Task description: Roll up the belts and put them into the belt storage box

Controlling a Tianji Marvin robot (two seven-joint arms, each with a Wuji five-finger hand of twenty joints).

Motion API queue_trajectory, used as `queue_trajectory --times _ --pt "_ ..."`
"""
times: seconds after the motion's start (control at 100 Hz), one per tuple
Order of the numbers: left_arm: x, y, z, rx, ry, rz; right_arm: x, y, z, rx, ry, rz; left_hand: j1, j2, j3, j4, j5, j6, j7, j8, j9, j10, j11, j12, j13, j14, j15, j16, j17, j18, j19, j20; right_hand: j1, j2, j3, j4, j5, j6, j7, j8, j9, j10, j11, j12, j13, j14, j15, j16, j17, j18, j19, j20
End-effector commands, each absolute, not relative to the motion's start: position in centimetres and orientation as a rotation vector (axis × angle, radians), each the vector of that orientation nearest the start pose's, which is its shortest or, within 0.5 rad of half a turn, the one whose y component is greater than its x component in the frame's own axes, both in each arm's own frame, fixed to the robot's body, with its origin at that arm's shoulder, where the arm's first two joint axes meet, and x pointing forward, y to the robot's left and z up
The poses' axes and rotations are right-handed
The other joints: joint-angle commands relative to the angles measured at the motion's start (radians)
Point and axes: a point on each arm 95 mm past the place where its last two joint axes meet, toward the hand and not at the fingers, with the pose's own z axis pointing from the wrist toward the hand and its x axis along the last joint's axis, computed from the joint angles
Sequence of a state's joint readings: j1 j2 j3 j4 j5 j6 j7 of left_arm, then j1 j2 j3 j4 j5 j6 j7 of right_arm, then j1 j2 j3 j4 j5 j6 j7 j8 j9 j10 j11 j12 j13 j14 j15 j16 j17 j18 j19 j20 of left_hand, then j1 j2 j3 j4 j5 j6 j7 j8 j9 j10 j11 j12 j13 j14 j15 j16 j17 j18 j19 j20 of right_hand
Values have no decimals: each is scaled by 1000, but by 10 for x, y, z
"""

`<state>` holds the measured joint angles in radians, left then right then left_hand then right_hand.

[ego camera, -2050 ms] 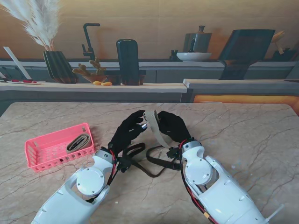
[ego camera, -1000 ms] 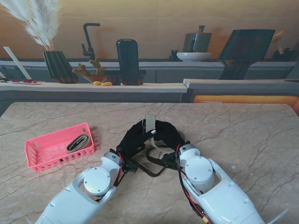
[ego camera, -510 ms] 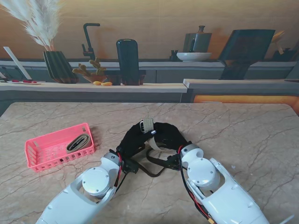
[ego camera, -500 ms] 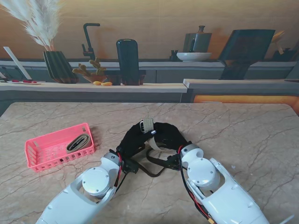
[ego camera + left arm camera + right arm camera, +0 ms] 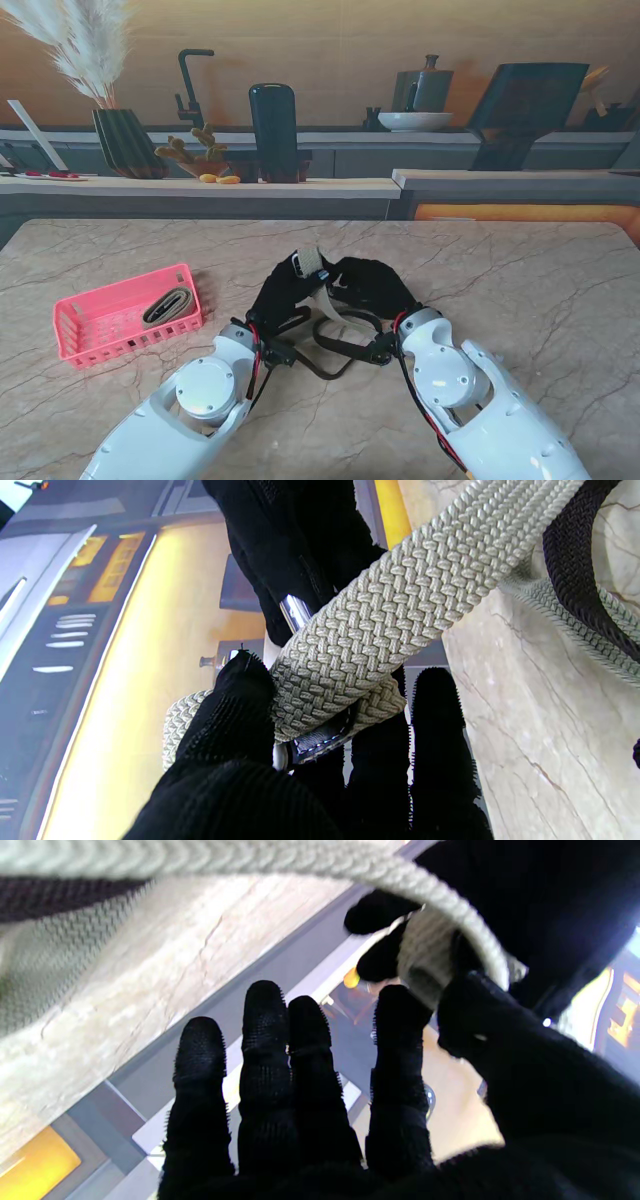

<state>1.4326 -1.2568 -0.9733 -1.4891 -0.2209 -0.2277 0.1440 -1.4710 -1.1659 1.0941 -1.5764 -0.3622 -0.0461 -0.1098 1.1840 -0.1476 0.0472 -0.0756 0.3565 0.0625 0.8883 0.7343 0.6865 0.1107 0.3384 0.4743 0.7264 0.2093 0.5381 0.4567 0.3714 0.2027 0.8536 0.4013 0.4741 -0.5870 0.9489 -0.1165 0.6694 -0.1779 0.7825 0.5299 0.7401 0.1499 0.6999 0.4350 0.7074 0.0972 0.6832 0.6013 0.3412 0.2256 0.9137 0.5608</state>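
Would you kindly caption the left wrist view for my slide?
Left hand pinching the rolled end of a beige braided belt above the marble table.

Beige marble-pattern table (image 5: 520, 290). Behind: grey counter (image 5: 200, 190), wooden top. Black faucet (image 5: 189, 85), pampas grass (image 5: 85, 40) in dark vase, white bowl (image 5: 414, 121). Wall tan, warm light.

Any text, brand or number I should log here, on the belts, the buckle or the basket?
None can be read.
Beige braided belt: plain weave, no label showing.
Metal buckle: no legible stamp.
Dark braided belt: plain.
Pink plastic basket and the rolled belt in it: too small to show any print.
Both black-gloved hands, left hand and right hand: no markings.
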Motion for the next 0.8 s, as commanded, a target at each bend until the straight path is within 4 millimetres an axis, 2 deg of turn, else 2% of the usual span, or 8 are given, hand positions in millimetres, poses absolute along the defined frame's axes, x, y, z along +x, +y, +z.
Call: queue_trajectory --times 0.0,0.17,0.24,0.34,0.46,0.59,0.68,0.79 --pt "403 -114 -322 -2239 597 -2494 416 51 -300 -2003 -1277 -2467 107 87 92 24 -11 -93 95 0 100 -3 291 182 70 -8 81 55 56 25 65 22 -19 6 -4 24 -111 109 -66 -1 -12 -2 6 8 -12 -12 12 4 -5 -17 -6 22" --pt "404 -111 -322 -2339 629 -2485 414 40 -290 -1840 -1360 -2660 107 83 105 17 -57 -76 70 -17 68 -31 336 465 163 -73 322 300 150 38 238 89 -21 1 2 24 -141 92 -64 8 -25 -17 14 9 -15 -33 11 2 -4 -27 -8 22" --pt "404 -110 -322 -2381 649 -2479 414 36 -286 -1735 -1426 -2738 107 83 104 15 -70 -67 56 -16 60 -34 303 522 167 -110 395 461 144 16 271 208 -15 -15 19 21 -166 68 -53 14 -37 -25 19 7 -18 -39 7 -2 -5 -31 -13 20" --pt "405 -109 -322 -2450 637 -2473 414 30 -282 -1562 -1550 -2840 107 69 99 15 -69 -49 41 -18 61 -26 268 545 183 -152 430 574 157 7 296 315 11 -38 52 14 -251 -66 -21 26 -76 -35 12 -8 -26 -47 0 -11 -3 -35 -20 15" --pt "402 -107 -321 -2631 548 -2460 415 28 -279 -1369 -1659 -2926 106 11 144 15 -39 -24 27 -20 85 6 220 545 203 -140 442 634 182 16 330 386 62 -60 86 6 -454 -265 45 19 -170 -55 6 -33 -60 -58 -23 -34 -19 -52 -27 5" --pt "399 -109 -321 -2816 398 -2416 418 28 -279 -1174 -1743 -3001 90 -71 221 -5 63 7 31 -26 181 62 228 491 316 -117 490 633 259 58 386 458 84 -55 99 0 -537 -260 38 -12 -225 -77 18 -44 -83 -66 -33 -48 -33 -67 -26 2" --pt "398 -111 -321 -2903 359 -2379 421 29 -279 -1071 -1798 -3023 -77 -161 480 -39 105 31 30 -63 241 102 297 411 392 -90 561 593 309 95 451 461 88 -47 103 -5 -551 -259 53 -21 -229 -83 36 -45 -87 -66 -24 -52 -41 -70 -17 1" --pt "397 -113 -323 -2949 355 -2357 427 31 -280 -981 -1859 -3029 -161 -209 610 -46 107 25 64 -43 280 106 364 409 438 -90 665 590 344 114 542 479 105 -42 108 -9 -570 -258 64 -33 -241 -87 52 -44 -94 -68 -10 -54 -50 -75 -2 -1"
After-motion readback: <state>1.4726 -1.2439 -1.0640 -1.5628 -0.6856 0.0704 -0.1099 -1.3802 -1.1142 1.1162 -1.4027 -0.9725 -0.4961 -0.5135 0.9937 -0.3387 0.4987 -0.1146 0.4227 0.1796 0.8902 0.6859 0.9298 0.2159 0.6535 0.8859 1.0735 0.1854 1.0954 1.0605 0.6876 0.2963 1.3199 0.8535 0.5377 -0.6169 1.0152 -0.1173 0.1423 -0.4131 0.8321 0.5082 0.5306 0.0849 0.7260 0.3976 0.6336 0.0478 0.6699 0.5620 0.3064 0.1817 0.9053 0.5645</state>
